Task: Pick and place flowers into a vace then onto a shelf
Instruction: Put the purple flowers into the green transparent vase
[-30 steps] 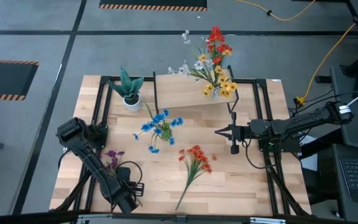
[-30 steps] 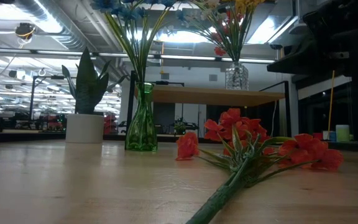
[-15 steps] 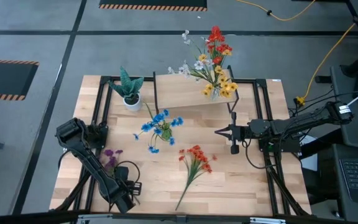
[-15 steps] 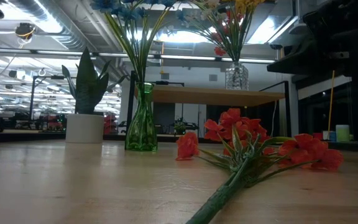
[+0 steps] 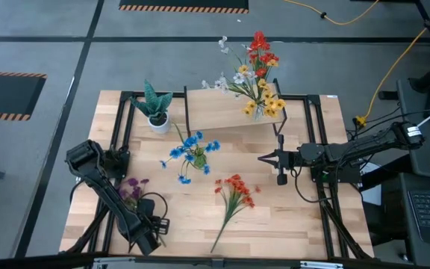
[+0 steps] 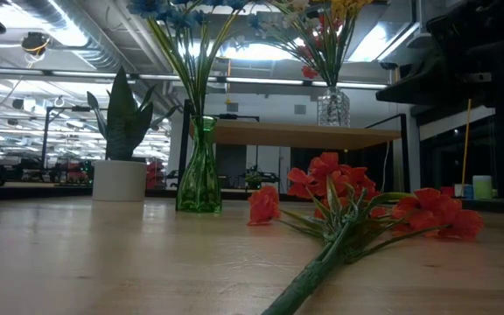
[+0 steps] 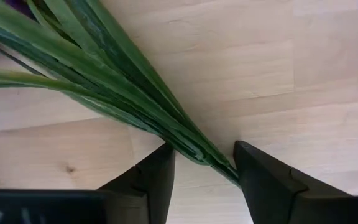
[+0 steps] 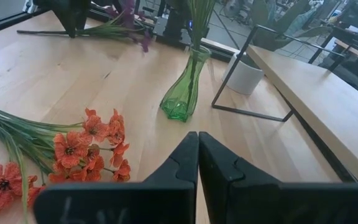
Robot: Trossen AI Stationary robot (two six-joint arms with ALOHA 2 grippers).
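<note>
High view: the left pincer has crept slightly along the purple flowers lying on the tabletop, closing in for the pickup.

Left wrist view: fingers wide, straddling the stems, not yet closed.

Right wrist view: the right pincer pressed closed, empty (waiting). The green vase, orange flowers and shelf lie well clear.

An orange-red flower sprig lies on the wooden tabletop, its green stem running toward the camera. Behind it a green glass vase holds tall stems with blue blossoms. To its left stands a white pot with a spiky green plant. On the raised shelf stands a clear vase of mixed flowers.
</note>
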